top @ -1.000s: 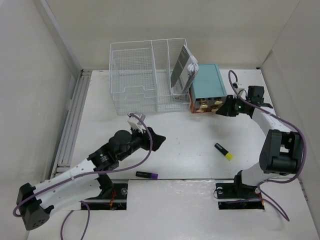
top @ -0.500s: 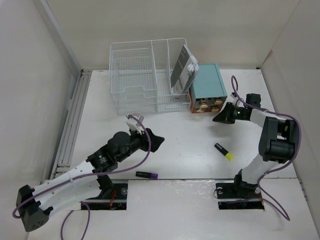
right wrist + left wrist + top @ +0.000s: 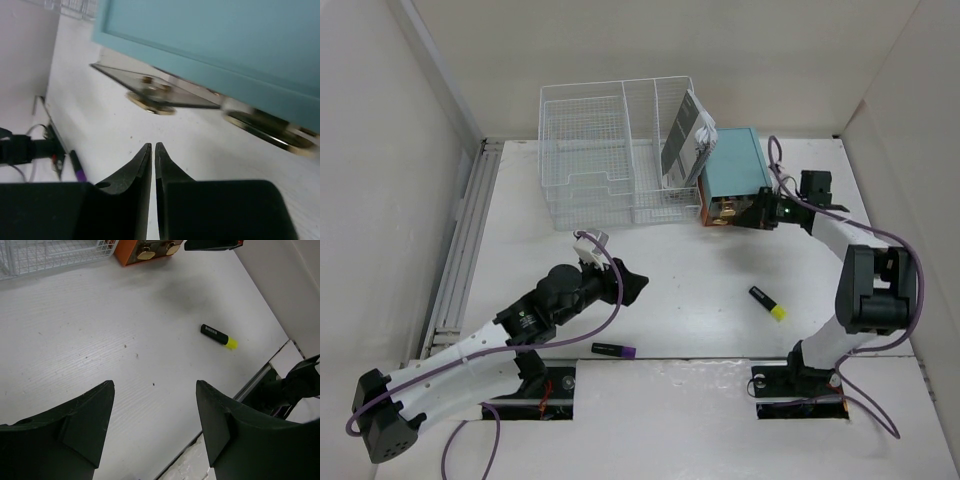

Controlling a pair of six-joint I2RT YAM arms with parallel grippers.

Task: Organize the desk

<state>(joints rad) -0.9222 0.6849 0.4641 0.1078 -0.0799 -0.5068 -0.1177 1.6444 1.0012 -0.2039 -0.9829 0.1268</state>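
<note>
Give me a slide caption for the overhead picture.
Right gripper, shut, at the teal drawer box; yellow highlighter and purple marker lie loose on the desk.

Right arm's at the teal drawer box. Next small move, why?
Probably part the right fingers and ease onto the nearest round brass knob on the teal rectangular drawer box: the fingers are shut, empty, just short of it.

3 cams: one fixed overhead, two wrist-mounted.
Top looks down from above the near edge, with the whole desk (image 3: 520,230) in frame. Left wrist sits mid-height, facing far-right; it shares the yellow highlighter (image 3: 218,336) with top. Right wrist is low and tight against the teal box (image 3: 225,40), facing left across the desk; it shares the purple marker (image 3: 77,167) with top.
</note>
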